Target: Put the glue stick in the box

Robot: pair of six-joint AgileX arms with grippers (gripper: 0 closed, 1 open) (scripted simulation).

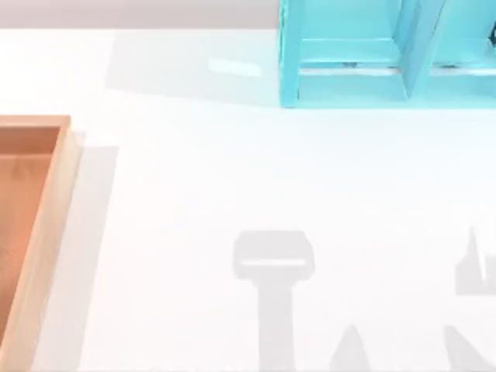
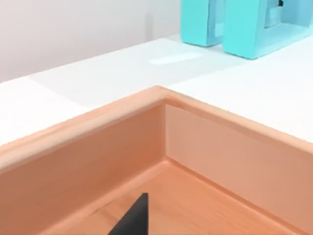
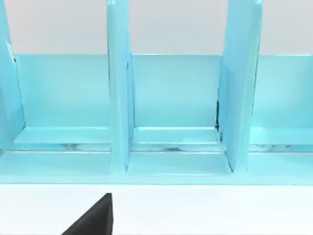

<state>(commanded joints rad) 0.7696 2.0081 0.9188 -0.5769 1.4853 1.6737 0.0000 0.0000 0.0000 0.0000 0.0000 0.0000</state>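
Glue stick not yet boxed
We saw our box (image 1: pixel 46 201) on the worktop (image 1: pixel 232 178) without it; we could not tell either tool's state

- The white table (image 1: pixel 232 170) carries everything; its surface is plain and smooth.
- The box (image 1: pixel 48 217), a shallow tray with light wooden walls and an orange-brown inside, lies at the table's left edge, cut off by the top view's border.
- The cyan shelf unit (image 1: pixel 349 70) stands at the far right side of the table, its upright dividers forming open compartments that face the near side.
- Box and shelf unit sit well apart.
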